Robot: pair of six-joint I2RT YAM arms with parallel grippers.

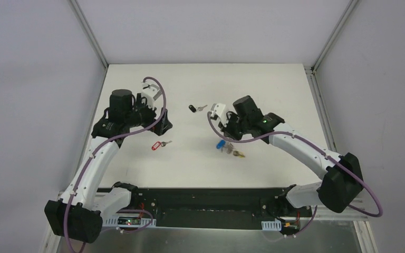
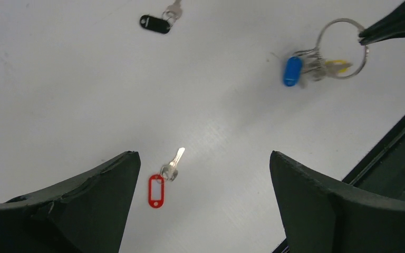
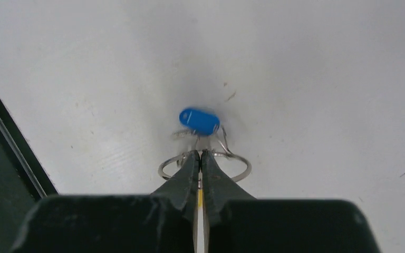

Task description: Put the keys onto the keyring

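Silver keyring (image 3: 241, 167) is found clamped at its wire rim between the closed fingers of the right gripper (image 3: 200, 157). The grip is judged to be taken there so that the ring is lifted and handed to the left gripper. The ring is lifted clear of the table (image 1: 274, 89)

No box or tray is seen. The keyring is the only holder, and it carries a small bunch of silver keys with a blue tag (image 3: 199, 121) and a yellow tag (image 2: 338, 65) hanging at its lower side

Left of the keyring, well apart from it, the red-tag key (image 2: 164, 179) is lying flat and loose on the table. The left gripper (image 2: 203, 158) is held above it with jaws wide apart and nothing between them, which is judged to be the set-up for taking the keyring from the right gripper

Beyond the keyring, toward the far edge, the black-tag key (image 2: 158, 21) is lying loose. Neither key is on the ring yet
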